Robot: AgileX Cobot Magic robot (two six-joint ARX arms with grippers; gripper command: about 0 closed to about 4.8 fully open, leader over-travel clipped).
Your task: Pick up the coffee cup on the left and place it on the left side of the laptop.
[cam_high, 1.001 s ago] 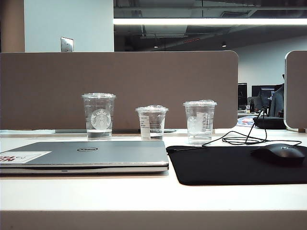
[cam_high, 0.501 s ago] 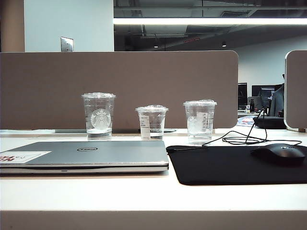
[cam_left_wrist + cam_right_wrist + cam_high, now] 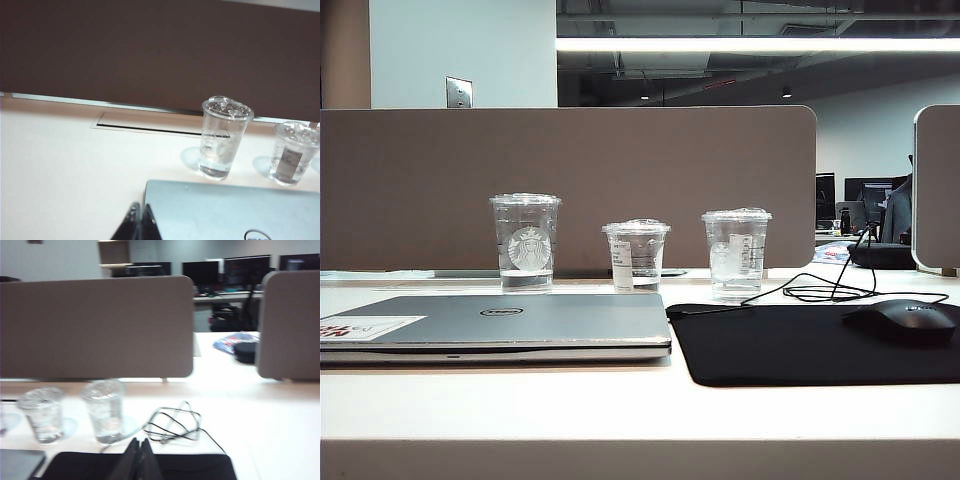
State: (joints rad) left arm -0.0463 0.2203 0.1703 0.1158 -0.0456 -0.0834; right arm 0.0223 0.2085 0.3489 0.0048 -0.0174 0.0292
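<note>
Coffee cup: your target, the coffee cup [image 3: 526, 241], stands upright on the table [image 3: 620, 410] behind the laptop [image 3: 500, 326], leftmost in a row of three cups, a little clear liquid at its bottom.
Laptop: closed and flat at the table's left, a white-and-red sticker [image 3: 365, 327] at its near left corner.
Other cups: a shorter labelled cup [image 3: 637, 255] stands in the middle, an iced cup [image 3: 736, 252] to the right, each apart from the next.
Exterior view only: you see the black mouse pad [image 3: 820, 342] beside the laptop, the mouse [image 3: 905, 320] on it, and its looped cable [image 3: 820, 290]; neither arm appears here.
Left tool: only your left wrist view shows the left tool [image 3: 138, 225], fingers pressed together, holding nothing, above the laptop's edge and well short of the coffee cup [image 3: 224, 137].
Right tool: only your right wrist view shows the right tool [image 3: 138, 460], fingers together and empty, over the mouse pad [image 3: 135, 467] with the iced cup [image 3: 104, 410] and cable [image 3: 172, 426] beyond.
</note>
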